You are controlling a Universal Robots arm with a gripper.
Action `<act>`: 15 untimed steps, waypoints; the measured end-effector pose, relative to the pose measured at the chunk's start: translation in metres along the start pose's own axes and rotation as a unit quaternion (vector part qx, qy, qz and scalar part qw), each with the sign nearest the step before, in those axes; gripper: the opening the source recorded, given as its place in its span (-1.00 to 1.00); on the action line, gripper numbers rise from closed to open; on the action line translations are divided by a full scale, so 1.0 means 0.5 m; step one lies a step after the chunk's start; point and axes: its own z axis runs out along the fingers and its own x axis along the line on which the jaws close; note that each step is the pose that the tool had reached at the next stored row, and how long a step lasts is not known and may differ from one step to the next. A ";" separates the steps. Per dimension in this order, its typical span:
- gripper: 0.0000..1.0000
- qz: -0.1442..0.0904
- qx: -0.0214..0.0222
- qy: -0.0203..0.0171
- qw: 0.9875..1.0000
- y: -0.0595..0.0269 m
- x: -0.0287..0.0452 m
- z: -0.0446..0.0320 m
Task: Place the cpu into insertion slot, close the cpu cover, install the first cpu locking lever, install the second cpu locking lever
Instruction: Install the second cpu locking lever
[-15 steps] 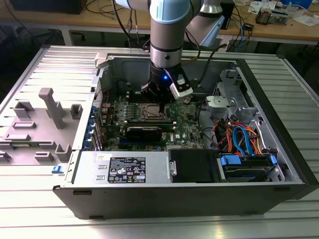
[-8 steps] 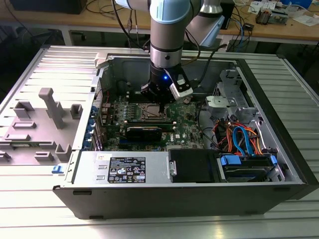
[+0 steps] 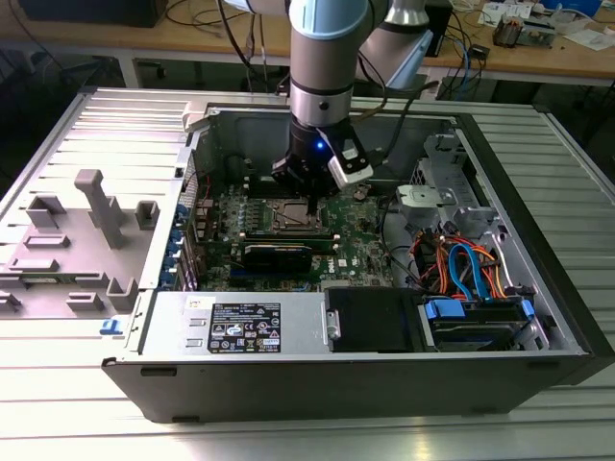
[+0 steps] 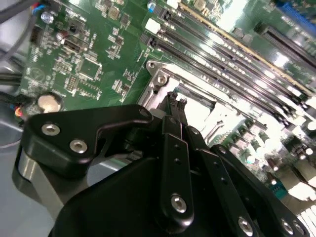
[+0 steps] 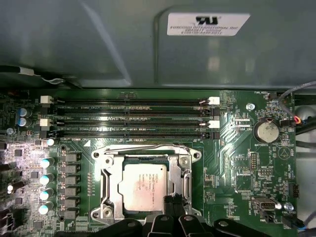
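The cpu (image 5: 144, 190), a silvery square chip, lies flat in the insertion slot (image 3: 280, 207) on the green board. The cpu cover (image 5: 110, 181), a silvery frame, lies down around the chip. A thin wire locking lever (image 5: 148, 146) runs along the slot's edge on the side of the memory slots. My gripper (image 5: 173, 200) has its black fingers together, their tips at the cover's edge on the opposite side. The second wrist view shows the same fingertips (image 4: 174, 97) down at the metal frame (image 4: 157, 84). Nothing shows between them.
The board sits inside an open computer case (image 3: 538, 365). Long black memory slots (image 5: 131, 118) run beside the socket. Coloured cables (image 3: 461, 264) and a drive bay fill the exterior view's right. A grey plastic part (image 3: 96, 206) lies on the panel at the exterior view's left.
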 end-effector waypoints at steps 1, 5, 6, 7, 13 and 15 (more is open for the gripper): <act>-0.79 0.000 0.001 0.000 1.000 0.000 0.000 -0.008; -0.79 0.000 0.000 0.000 1.000 -0.006 0.000 -0.011; -0.79 0.000 0.000 0.000 1.000 -0.010 0.000 -0.011; -0.79 0.000 0.001 0.000 1.000 -0.015 0.000 -0.011; -0.79 0.000 0.001 0.000 1.000 -0.036 0.005 -0.011; -0.79 0.000 0.001 0.000 1.000 -0.037 0.008 -0.011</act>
